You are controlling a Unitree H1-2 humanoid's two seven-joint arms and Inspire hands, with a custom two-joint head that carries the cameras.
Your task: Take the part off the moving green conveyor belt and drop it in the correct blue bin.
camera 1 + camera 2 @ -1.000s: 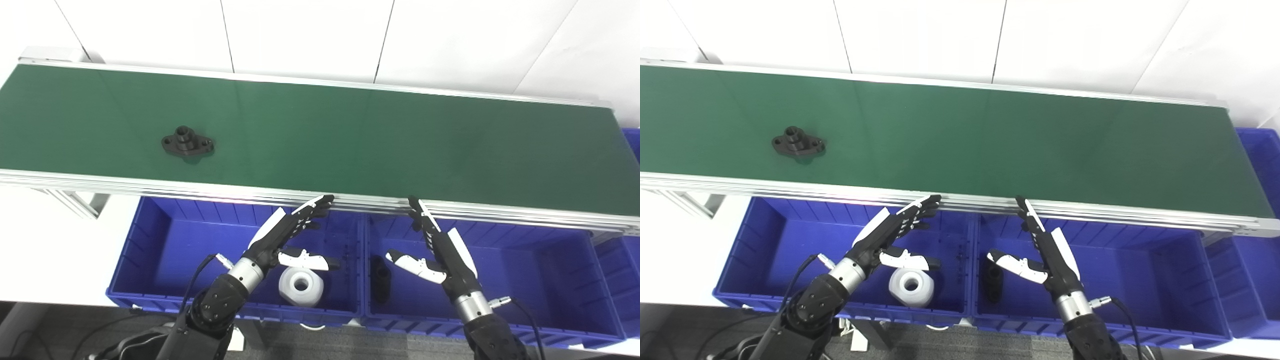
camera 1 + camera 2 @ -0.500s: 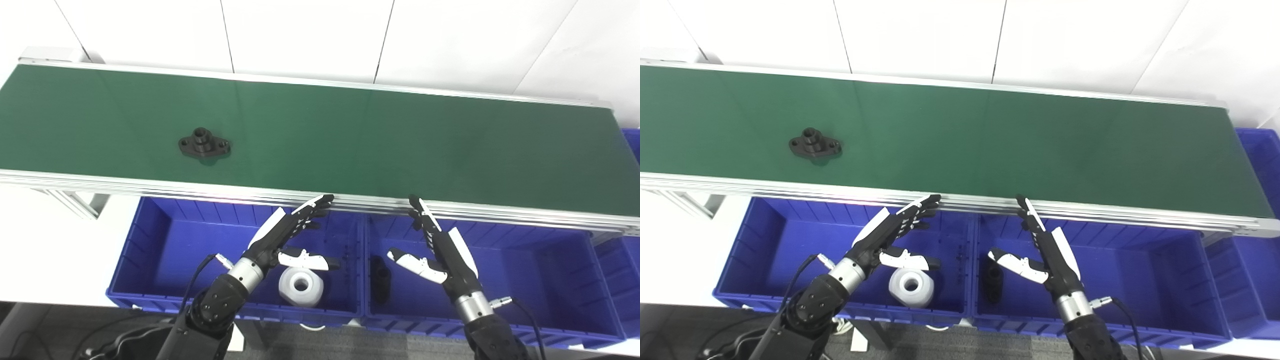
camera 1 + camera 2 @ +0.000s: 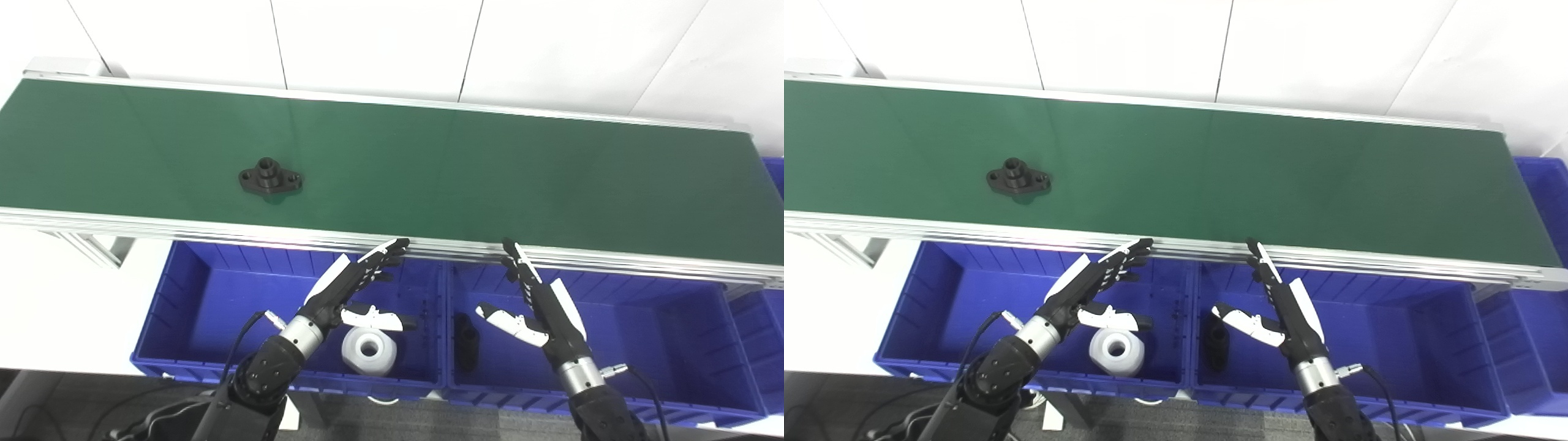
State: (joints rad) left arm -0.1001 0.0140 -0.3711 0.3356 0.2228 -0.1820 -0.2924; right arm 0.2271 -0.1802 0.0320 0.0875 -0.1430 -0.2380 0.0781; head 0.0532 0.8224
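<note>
A black flanged part (image 3: 270,181) with a raised hub lies on the green conveyor belt (image 3: 465,171), left of centre near the front edge. My left hand (image 3: 352,288) is open and empty, hovering over the left blue bin (image 3: 184,306), fingertips near the belt's front rail. My right hand (image 3: 539,306) is open and empty over the middle blue bin (image 3: 674,331), fingers pointing toward the belt. The part is well to the left of and beyond both hands.
A white ring-shaped part (image 3: 369,350) lies in the left bin. A black part (image 3: 467,340) lies in the middle bin. A third blue bin (image 3: 1543,202) stands at the right end. An aluminium rail (image 3: 184,229) runs along the belt's front.
The black part has travelled to the right along the belt. Both hands have stayed almost still, open over the bins.
</note>
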